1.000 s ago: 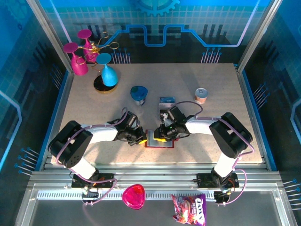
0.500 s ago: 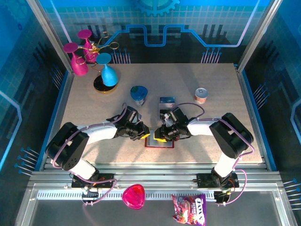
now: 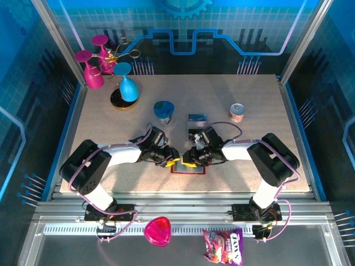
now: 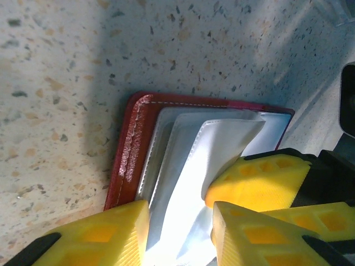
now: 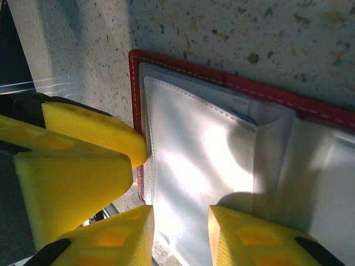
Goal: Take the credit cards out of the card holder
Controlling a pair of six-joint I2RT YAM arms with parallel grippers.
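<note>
Since a second ago the left gripper [image 3: 173,160] has slid right along the table [image 3: 249,166], from just short of the card holder [image 3: 188,171] onto its left edge; over the last half second it hardly shifts. The right gripper [image 3: 189,160] keeps its place on the holder's middle, so the two tips now sit almost touching. The holder has not moved: it lies open and flat near the front edge of the table, between the two arms, red border outward, pale grey pockets up. In the left wrist view the jaws stand apart over the pocket lining, with one yellow finger [image 4: 255,183] of the other arm just beside them. In the right wrist view the jaws also stand apart, pressed down on the pale pocket, nothing clamped between them. A blue credit card [image 3: 197,118] lies on the table beyond the holder; I cannot make out the dark one. The surface is speckled beige stone-look. On it are a blue cup [image 3: 163,111], a small can [image 3: 237,112] and, at far left, pink and blue goblets [image 3: 128,87]. A pink heart dish [image 3: 158,231] and snack bag [image 3: 223,247] lie on the front shelf. The walls are blue-lit, with circuit patterns.
</note>
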